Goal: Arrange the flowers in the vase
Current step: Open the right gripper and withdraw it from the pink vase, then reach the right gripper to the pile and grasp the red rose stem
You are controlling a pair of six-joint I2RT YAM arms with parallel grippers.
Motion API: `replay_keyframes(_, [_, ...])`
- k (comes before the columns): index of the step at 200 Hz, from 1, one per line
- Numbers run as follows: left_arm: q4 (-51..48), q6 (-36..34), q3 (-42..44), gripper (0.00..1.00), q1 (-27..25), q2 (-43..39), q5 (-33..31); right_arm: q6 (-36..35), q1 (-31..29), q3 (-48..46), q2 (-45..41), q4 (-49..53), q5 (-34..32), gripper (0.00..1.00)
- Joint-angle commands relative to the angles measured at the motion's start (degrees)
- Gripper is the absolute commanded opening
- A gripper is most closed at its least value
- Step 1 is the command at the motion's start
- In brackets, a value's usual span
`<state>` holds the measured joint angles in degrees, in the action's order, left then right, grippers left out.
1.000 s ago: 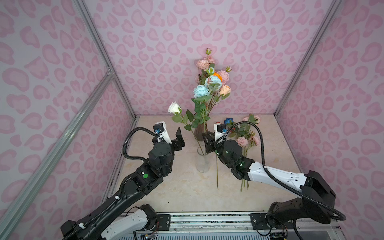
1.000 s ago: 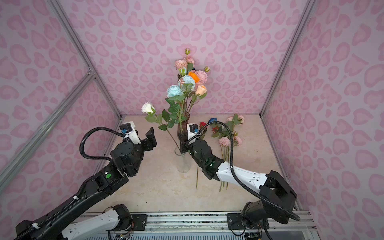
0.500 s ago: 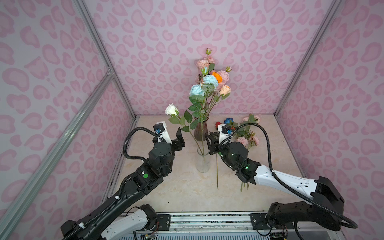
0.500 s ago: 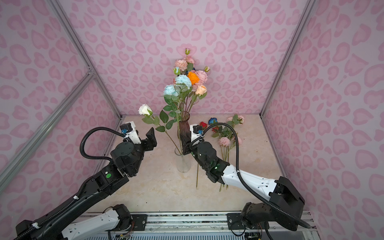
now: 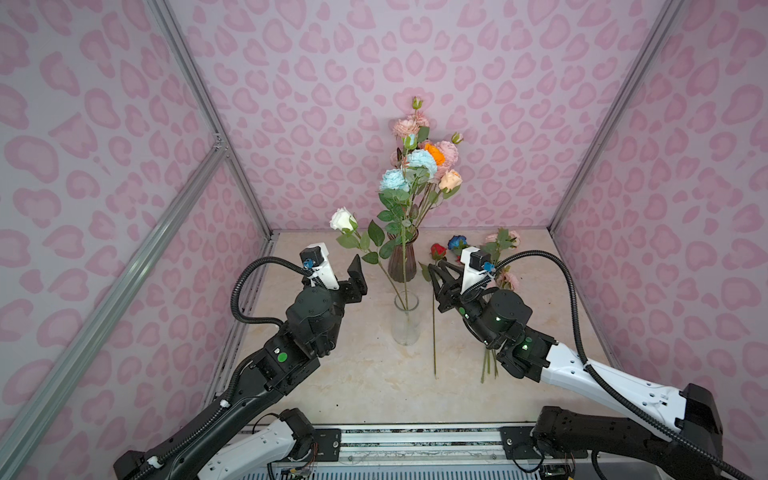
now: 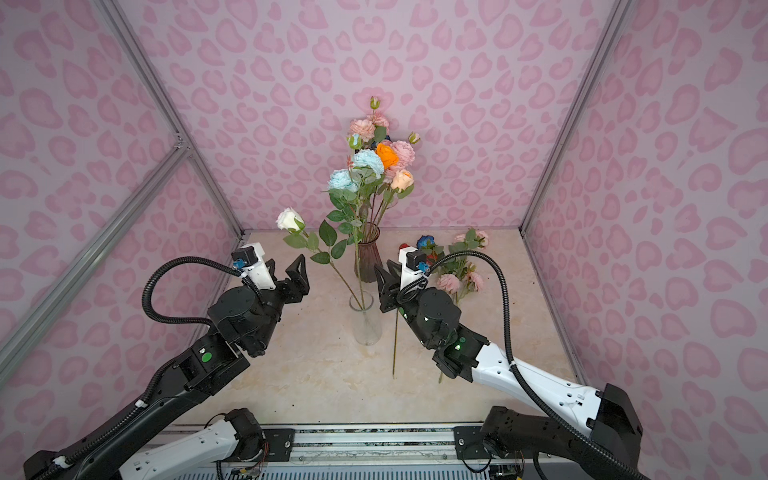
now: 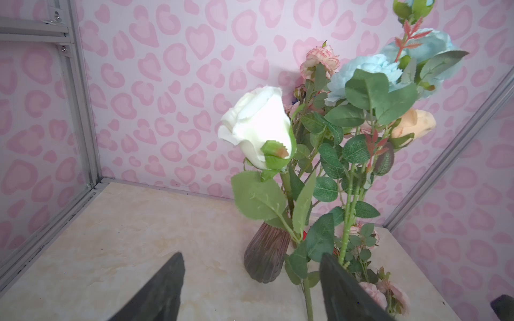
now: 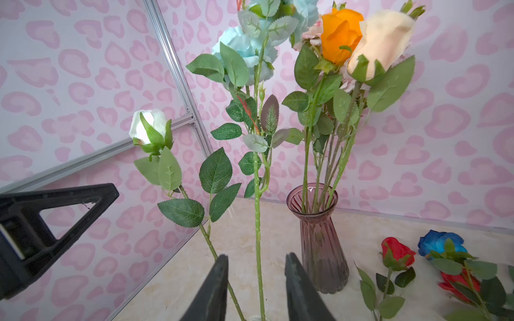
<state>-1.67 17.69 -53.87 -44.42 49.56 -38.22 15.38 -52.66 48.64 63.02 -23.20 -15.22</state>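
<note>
Two vases are recorded on the table (image 5: 353, 386): a clear vase (image 5: 405, 326) at its centre and a purple vase (image 5: 402, 266) behind it, towards the rear edge. Two stems are counted in the clear vase: one white rose (image 5: 343, 219), tilted left, and one light blue spray (image 5: 395, 181). One orange rose (image 5: 436, 153), one peach rose (image 5: 450, 180) and several pink blooms (image 5: 409, 124) are held in the purple vase. Towards the rear right corner, two red roses (image 8: 397, 251) and one dark blue rose (image 5: 457, 242) are seen lying flat. The left gripper (image 6: 284, 272) is spread wide and empty. The right gripper (image 8: 256, 259) is parted narrowly; nothing is held, and the light blue stem stands just ahead of it.
</note>
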Motion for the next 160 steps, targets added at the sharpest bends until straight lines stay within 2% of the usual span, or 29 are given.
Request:
replay_keyframes(1, [1.6, -1.0, -0.6, 0.77, 0.0, -1.0, 2.3, -1.5, -0.1, -0.4, -2.2, 2.4, -2.2, 0.36])
replay_keyframes(30, [1.7, -0.6, -0.6, 0.76, 0.0, -3.4, 2.4, -3.3, 0.2, -0.5, -5.3, 6.1, -4.9, 0.38])
replay_keyframes(51, [2.4, -0.9, -0.2, 0.76, 0.0, -5.5, 2.0, -2.2, 1.6, 0.8, -6.2, 13.5, -8.1, 0.38])
replay_keyframes(63, [2.7, -1.3, -0.2, 0.77, 0.0, -6.7, 1.8, 0.0, 4.8, 1.6, -6.5, 18.4, -7.7, 0.38])
replay_keyframes(78, [2.8, -1.5, -0.5, 0.77, 0.0, -8.2, 1.0, 4.1, 12.6, 2.6, -5.9, 25.0, -1.6, 0.37])
replay_keyframes(89, [3.1, -1.4, -0.5, 0.77, 0.0, -9.3, 0.5, 6.6, 18.7, 3.9, -3.7, 30.0, 3.2, 0.35])
replay_keyframes(114, [-0.1, 0.1, -2.1, 0.77, 0.0, -11.3, 0.1, 9.1, 27.9, 7.0, 3.0, 38.1, 7.7, 0.34])
replay_keyframes(134, [-5.4, 4.1, -1.5, 0.77, 0.0, -14.1, 2.0, 8.5, 30.9, 9.9, 10.3, 42.5, 9.4, 0.35])
replay_keyframes(160, [-12.8, 14.0, 4.6, 0.77, 0.0, -19.1, 5.6, 8.6, 33.0, 14.2, 19.7, 46.9, 10.4, 0.33])
